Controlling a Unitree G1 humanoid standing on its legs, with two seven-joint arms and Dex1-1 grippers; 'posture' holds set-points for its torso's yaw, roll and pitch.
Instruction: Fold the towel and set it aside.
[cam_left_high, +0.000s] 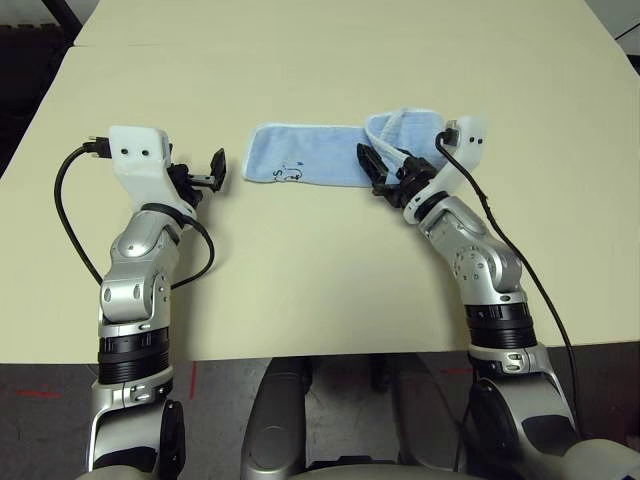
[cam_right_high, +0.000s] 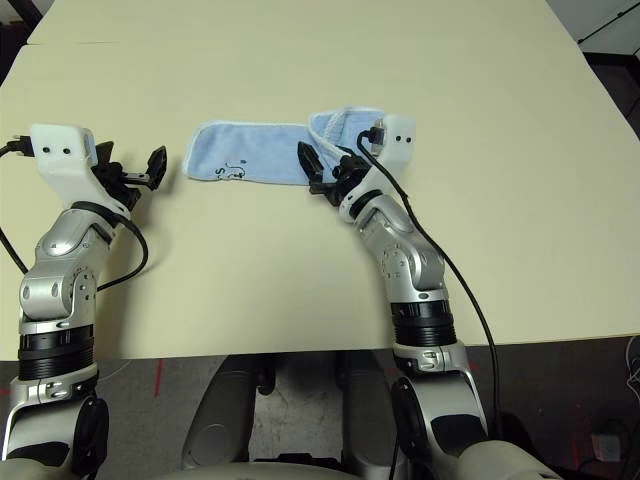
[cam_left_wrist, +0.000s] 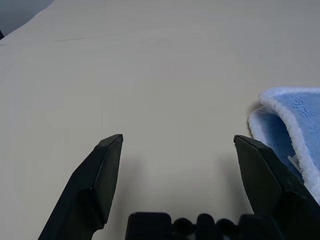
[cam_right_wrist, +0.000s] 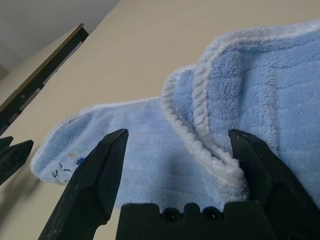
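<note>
Right gripper (cam_left_high: 383, 170) stands with its two black fingers spread wide and clamped on nothing, its tips resting over the near edge of the towel (cam_left_high: 300, 155) at the end where the cloth is turned back on itself. That towel lies on the bench (cam_left_high: 320, 290) as a narrow light-blue band whose long axis runs side to side, across the robot's front, between the two arms. Its right end carries a raised, doubled-over flap with white edging, which the right wrist view shows sitting between that gripper's fingers; its left end lies flat, with the small dark motif near the front corner. Left gripper (cam_left_high: 210, 172) is likewise spread apart and empty, just beside the towel's left end but not touching it. The right arm is plainly the nearer one. Judging by the loose flap, the fold looks unfinished, so any next grasp would probably be along that right end.
</note>
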